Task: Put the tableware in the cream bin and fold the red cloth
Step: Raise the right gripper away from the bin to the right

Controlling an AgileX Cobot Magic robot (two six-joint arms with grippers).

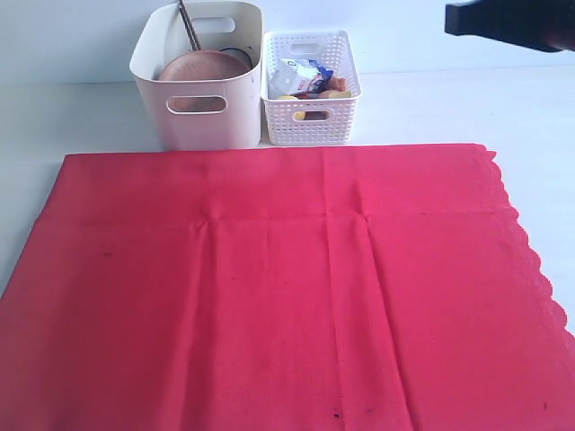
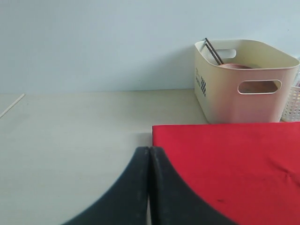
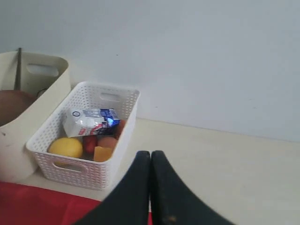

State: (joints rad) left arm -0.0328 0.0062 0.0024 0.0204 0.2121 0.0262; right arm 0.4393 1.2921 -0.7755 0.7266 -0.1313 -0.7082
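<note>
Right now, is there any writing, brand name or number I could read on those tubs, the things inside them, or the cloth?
No text here can be read.
Cream bin: a small dark printed mark on one end wall, too small to read.
Milk carton: blue and red print, too blurred to read.
White basket and red cloth: no writing visible.

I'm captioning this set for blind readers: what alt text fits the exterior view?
A red cloth lies spread over most of a table, its scalloped edge on the right. Behind it stand a cream bin holding a brown plate and utensils, and beside it a white basket of food. A dark arm juts in at top right.
</note>
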